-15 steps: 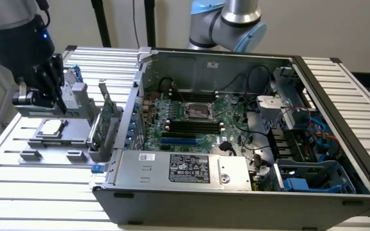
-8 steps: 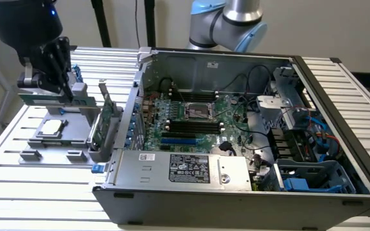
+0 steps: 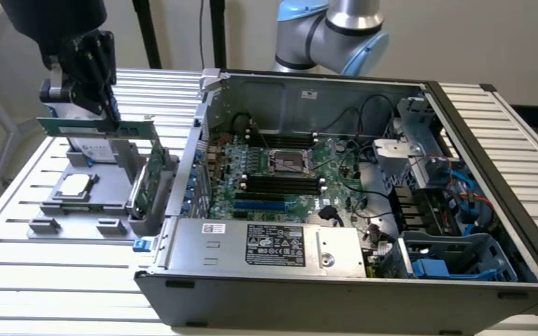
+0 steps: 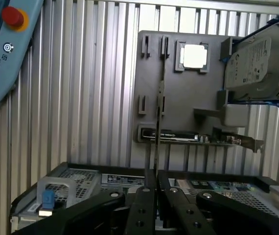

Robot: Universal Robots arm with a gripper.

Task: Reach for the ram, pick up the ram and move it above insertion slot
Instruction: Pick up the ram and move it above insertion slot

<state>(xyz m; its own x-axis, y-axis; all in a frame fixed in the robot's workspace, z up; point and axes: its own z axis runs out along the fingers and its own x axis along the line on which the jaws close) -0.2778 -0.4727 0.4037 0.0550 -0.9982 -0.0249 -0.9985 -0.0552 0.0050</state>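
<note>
My gripper [image 3: 108, 115] is shut on the ram [image 3: 73, 128], a long thin green stick held level in the air above the grey holder tray [image 3: 50, 210]. This is at the exterior view's left of the open computer case [image 3: 344, 280]. In the wrist view the ram [image 4: 158, 107] appears edge-on as a thin dark line rising from between the black fingers [image 4: 142, 205] of the gripper [image 4: 156, 178]. The dark memory slots [image 3: 283, 183] lie on the motherboard inside the case, well away from the ram.
On the tray sit a processor chip [image 3: 75, 183], a silver hard drive [image 4: 257, 63] and an upright green card with bracket [image 3: 152, 182]. The case wall [image 3: 194, 147] stands between tray and motherboard. A teach pendant [image 4: 2, 49] lies on the slatted table [image 3: 54, 280].
</note>
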